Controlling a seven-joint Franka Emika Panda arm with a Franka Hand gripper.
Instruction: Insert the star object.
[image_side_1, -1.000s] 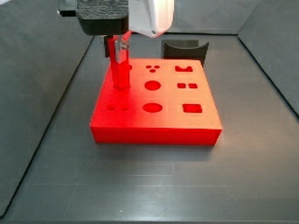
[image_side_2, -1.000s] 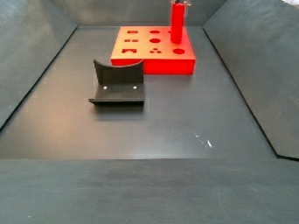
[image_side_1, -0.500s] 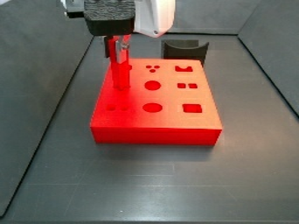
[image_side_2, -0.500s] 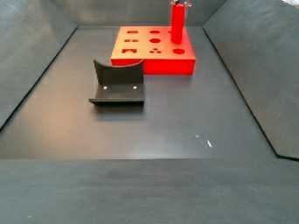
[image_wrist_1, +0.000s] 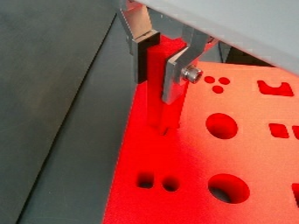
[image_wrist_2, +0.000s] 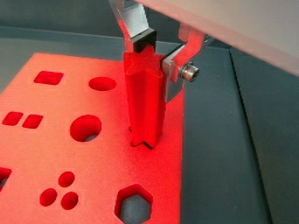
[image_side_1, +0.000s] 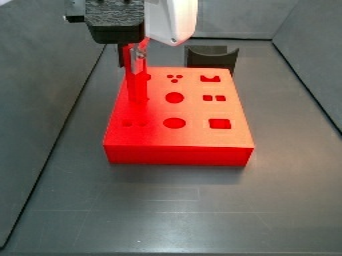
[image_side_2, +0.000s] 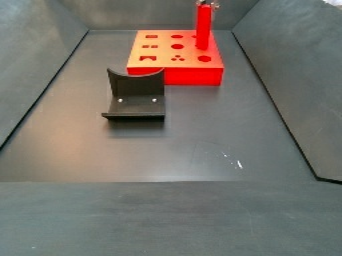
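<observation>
Red star object (image_wrist_2: 142, 96) is clamped upright by the gripper (image_wrist_2: 156, 54), tip at the block (image_wrist_2: 70, 166); if it's misaligned, it'll probably get jammed.

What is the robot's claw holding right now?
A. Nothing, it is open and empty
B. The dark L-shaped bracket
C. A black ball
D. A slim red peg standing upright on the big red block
D: in both wrist views the gripper clamps the star object, upright, its lower end at the red block.
</observation>
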